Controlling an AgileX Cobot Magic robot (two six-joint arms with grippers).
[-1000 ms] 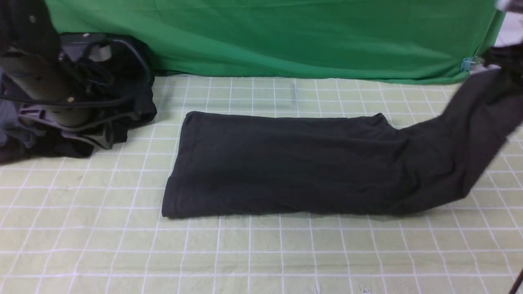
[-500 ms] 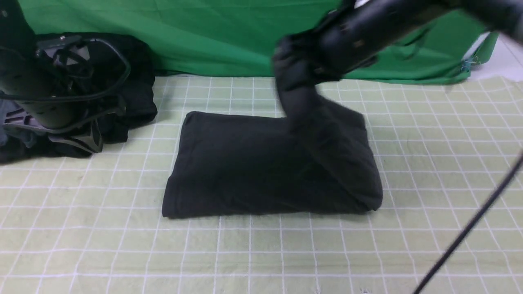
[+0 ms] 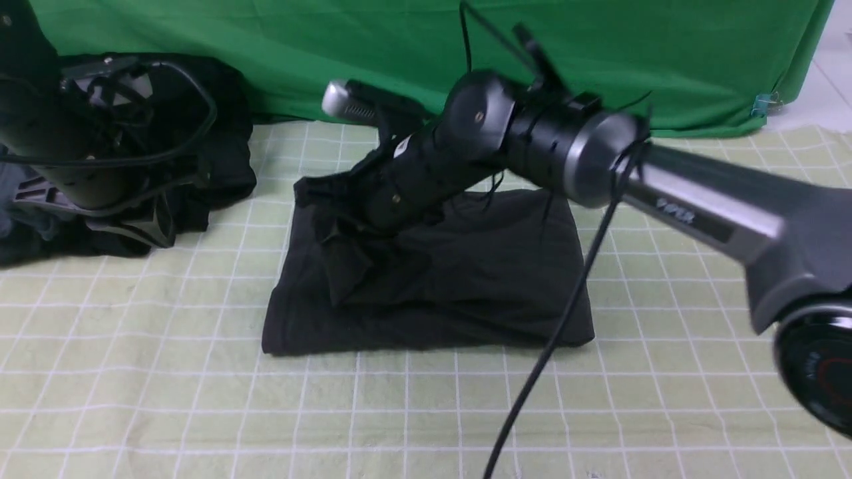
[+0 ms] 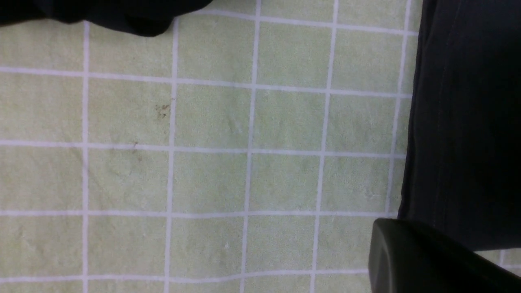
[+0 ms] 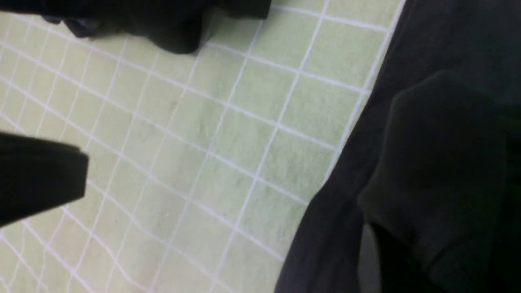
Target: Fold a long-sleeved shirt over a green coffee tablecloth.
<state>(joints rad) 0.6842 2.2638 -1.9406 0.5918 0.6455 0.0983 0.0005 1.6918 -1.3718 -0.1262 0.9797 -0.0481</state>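
The long-sleeved shirt (image 3: 466,279) lies as a charcoal folded block in the middle of the green coffee tablecloth (image 3: 200,399). Its right end is doubled over onto the left half, and the top layer is bunched near the left edge. My right arm reaches across it from the right. My right gripper (image 3: 343,229) is low over that bunched cloth. In the right wrist view, shirt fabric (image 5: 439,162) fills the right side and partly hides the jaws. My left gripper (image 4: 407,252) hangs shut and empty at the far left, beside the shirt's edge (image 4: 460,122).
A blacker heap of dark garments (image 3: 219,166) lies at the back left under my left arm (image 3: 60,133). A plain emerald cloth (image 3: 399,53) hangs along the back. A black cable (image 3: 559,319) droops from the right arm across the shirt's right edge.
My right arm has swept from the far right to the left, carrying the shirt's right end over onto its left half. The long strip is now a shorter block. The left arm stayed put.
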